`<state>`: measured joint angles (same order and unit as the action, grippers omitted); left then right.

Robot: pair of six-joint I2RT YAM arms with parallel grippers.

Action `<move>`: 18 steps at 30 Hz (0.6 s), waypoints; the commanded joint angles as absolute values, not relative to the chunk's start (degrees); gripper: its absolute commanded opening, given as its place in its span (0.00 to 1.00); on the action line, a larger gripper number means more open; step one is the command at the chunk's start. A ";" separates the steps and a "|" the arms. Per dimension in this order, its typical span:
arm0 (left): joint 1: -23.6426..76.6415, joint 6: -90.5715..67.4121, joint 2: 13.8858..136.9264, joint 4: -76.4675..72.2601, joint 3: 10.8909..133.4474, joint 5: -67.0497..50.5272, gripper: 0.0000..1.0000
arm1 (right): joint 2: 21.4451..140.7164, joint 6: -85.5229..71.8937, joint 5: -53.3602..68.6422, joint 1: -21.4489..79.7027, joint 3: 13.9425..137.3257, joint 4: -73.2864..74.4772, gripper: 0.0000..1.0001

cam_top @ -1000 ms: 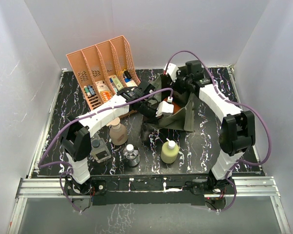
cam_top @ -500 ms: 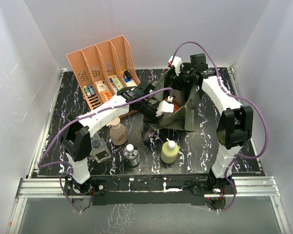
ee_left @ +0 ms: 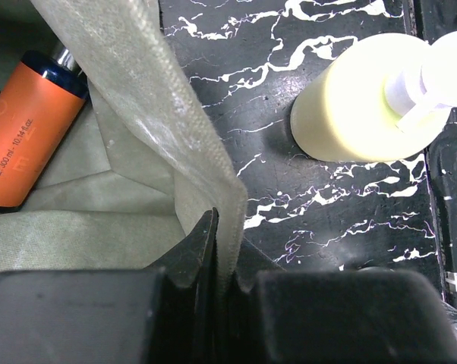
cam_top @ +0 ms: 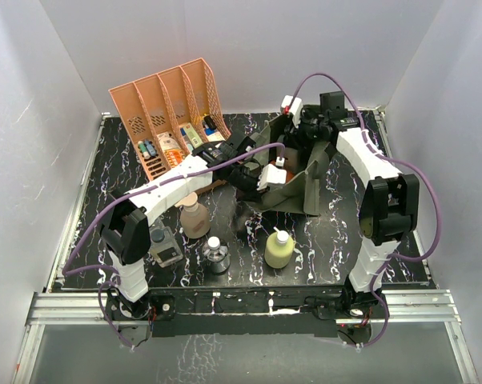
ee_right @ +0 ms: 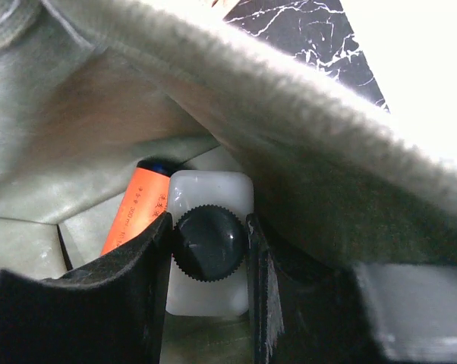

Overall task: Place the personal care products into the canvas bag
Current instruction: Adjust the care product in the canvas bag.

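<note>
Top view. Black marble-patterned table (cam_top: 113, 184), white walls on three sides. The canvas bag (cam_top: 301, 192) sits mid-table, mouth up. The left gripper (cam_top: 263, 178) is at its near-left rim, and the right gripper (cam_top: 293, 138) reaches in over the far rim. Standing in front of the bag and apart from it are the tan pump bottle (cam_top: 194, 218), twin pack (cam_top: 164, 246), small clear round bottle (cam_top: 216, 254) and yellow white-capped bottle (cam_top: 279, 249). The salmon rack (cam_top: 165, 112) at far left holds small boxes and is not part of the job.

Left wrist view. The jaws are nearly closed, pinching a fold of the bag's rim. The orange-and-blue pump bottle (ee_left: 27, 133) lies on its side on the bag floor.

Right wrist view. The jaws clamp the dark ribbed cap of the white bottle (ee_right: 210, 189), which is inside the bag just beside the orange-and-blue pump bottle. Cannot tell whether its base touches the floor. The bag's upper wall sags overhead.

Judgement: the step in hand is depositing the white bottle. Lower until it rests, part the jaws just enough to clear the cap, then lift out straight through the mouth. The left pinch should hold the rim up and open.

Obstacles:
- The sagging wall may snag the fingers on exit.
- The orange-and-blue pump bottle takes up floor space.
- The yellow white-capped bottle stands near the bag's front and could topple if the bag drags.

Four bottles remain outside.
</note>
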<state>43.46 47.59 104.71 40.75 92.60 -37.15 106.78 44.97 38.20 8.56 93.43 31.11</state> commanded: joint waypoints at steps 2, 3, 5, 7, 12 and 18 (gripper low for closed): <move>43.95 48.34 105.77 44.59 94.32 -40.69 0.03 | 105.44 53.00 39.59 5.98 90.42 22.84 0.09; 43.99 48.34 105.89 44.69 94.46 -40.74 0.03 | 105.73 53.89 39.59 5.76 90.48 23.08 0.11; 43.90 48.22 105.93 44.82 94.57 -40.67 0.03 | 106.03 55.99 39.07 5.63 90.68 24.66 0.16; 43.94 47.94 105.89 44.77 94.66 -40.48 0.04 | 105.87 57.79 38.75 5.59 90.75 26.89 0.25; 43.94 46.31 105.89 43.83 95.32 -40.19 0.06 | 105.89 58.02 36.57 5.62 92.77 29.92 0.45; 43.94 45.40 106.28 43.01 96.04 -39.85 0.07 | 107.18 56.27 33.31 5.62 98.23 33.06 0.62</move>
<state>43.46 46.28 105.56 41.08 94.63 -37.01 106.69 55.31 37.85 6.42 93.43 31.81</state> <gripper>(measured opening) 0.065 0.593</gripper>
